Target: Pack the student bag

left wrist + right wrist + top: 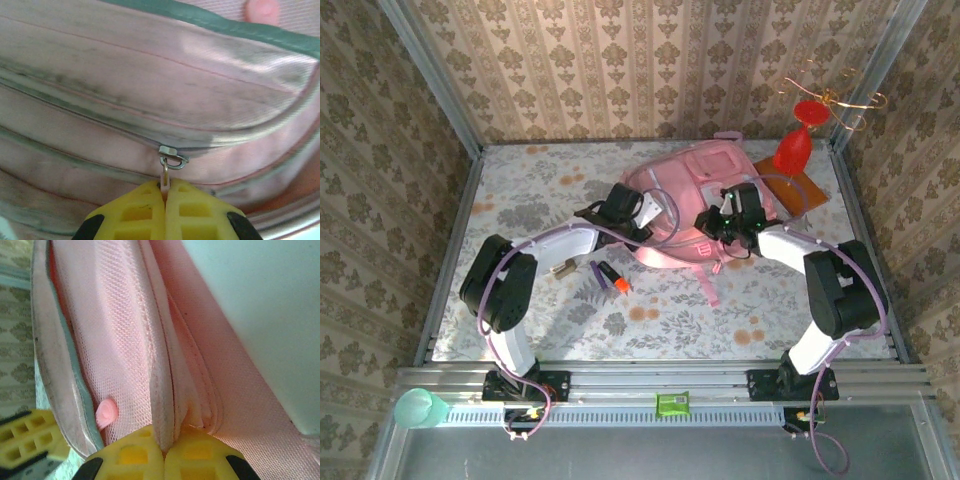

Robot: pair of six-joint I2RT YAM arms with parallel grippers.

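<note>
We find the left gripper (165,189) clamped on the zip pull (165,172) of the bag (682,185). The right gripper (164,444) is clamped on a fold (167,405) of its pink fabric.

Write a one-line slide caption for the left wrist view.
Yellow-fingered left tool shut on the small zipper pull of the pink student bag.
</note>
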